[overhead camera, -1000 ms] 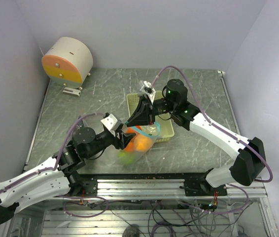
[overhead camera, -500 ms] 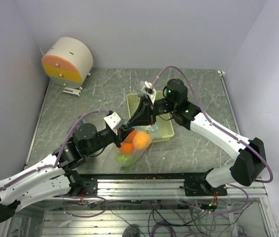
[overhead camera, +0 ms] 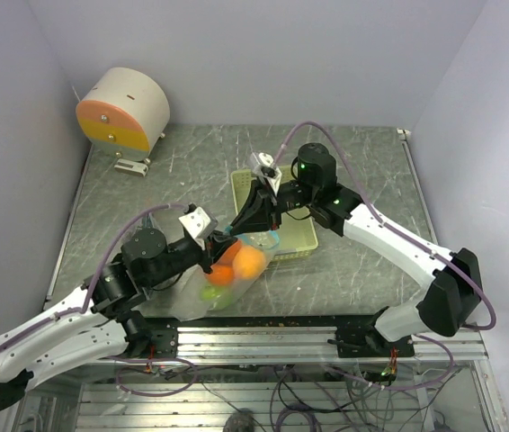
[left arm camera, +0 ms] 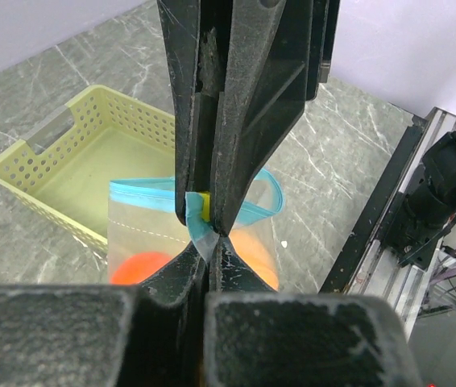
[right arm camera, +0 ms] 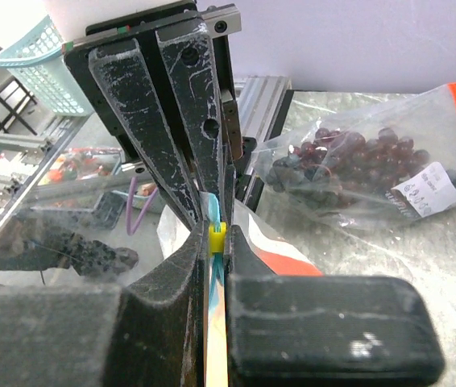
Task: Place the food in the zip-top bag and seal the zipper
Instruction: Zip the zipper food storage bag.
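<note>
The clear zip-top bag [overhead camera: 236, 270] hangs between both grippers over the table's near edge, with round orange fruits [overhead camera: 249, 261] and a green piece [overhead camera: 210, 292] of the food inside. My left gripper [overhead camera: 216, 255] [left arm camera: 209, 242] is shut on the teal end of the zipper [left arm camera: 202, 234]. Facing it, my right gripper [overhead camera: 239, 227] [right arm camera: 216, 234] is shut on the zipper's yellow slider [right arm camera: 217, 235]. Two orange fruits [left arm camera: 142, 266] show through the bag in the left wrist view. Dark purple grapes [right arm camera: 349, 165] lie in crinkly clear plastic in the right wrist view.
The pale yellow-green basket [overhead camera: 301, 236] [left arm camera: 47, 153] stands just behind the bag, with nothing showing in it. A round cream and orange device [overhead camera: 124, 110] sits at the back left. The metal frame rail [overhead camera: 263, 324] runs along the near edge.
My left gripper has shut on the zipper's end. The bag with the fruit has shifted slightly left and toward the near edge. The right gripper has kept its hold.
</note>
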Robot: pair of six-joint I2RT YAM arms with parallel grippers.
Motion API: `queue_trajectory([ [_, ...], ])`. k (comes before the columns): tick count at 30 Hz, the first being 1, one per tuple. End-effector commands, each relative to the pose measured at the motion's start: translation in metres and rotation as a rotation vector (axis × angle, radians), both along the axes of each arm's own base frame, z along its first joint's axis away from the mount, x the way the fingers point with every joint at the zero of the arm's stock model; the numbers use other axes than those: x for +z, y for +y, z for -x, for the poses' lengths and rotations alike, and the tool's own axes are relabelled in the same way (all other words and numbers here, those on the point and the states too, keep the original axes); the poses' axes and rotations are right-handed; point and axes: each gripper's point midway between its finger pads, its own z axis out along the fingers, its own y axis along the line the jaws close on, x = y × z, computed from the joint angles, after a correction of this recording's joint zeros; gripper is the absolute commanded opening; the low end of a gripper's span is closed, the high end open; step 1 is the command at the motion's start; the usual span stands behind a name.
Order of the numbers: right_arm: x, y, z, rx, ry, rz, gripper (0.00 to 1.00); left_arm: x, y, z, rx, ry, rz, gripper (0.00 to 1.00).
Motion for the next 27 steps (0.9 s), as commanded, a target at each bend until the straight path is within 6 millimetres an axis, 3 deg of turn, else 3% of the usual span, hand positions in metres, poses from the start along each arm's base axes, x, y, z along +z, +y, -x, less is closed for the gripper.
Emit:
queue_trajectory([
  [1, -0.016, 0.0, -0.01, -0.002, -0.006, 0.034, 0.03, 0.05, 0.013, 0.009, 0.006, -0.067, 0.134, 0.07],
  [14, -0.043, 0.0, -0.007, 0.063, 0.02, 0.07, 0.05, 0.077, 0.052, 0.013, 0.103, -0.127, 0.203, 0.07],
  [27, -0.073, -0.015, -0.03, -0.012, 0.047, 0.108, 0.03, 0.103, 0.091, 0.01, 0.231, -0.186, 0.214, 0.07],
])
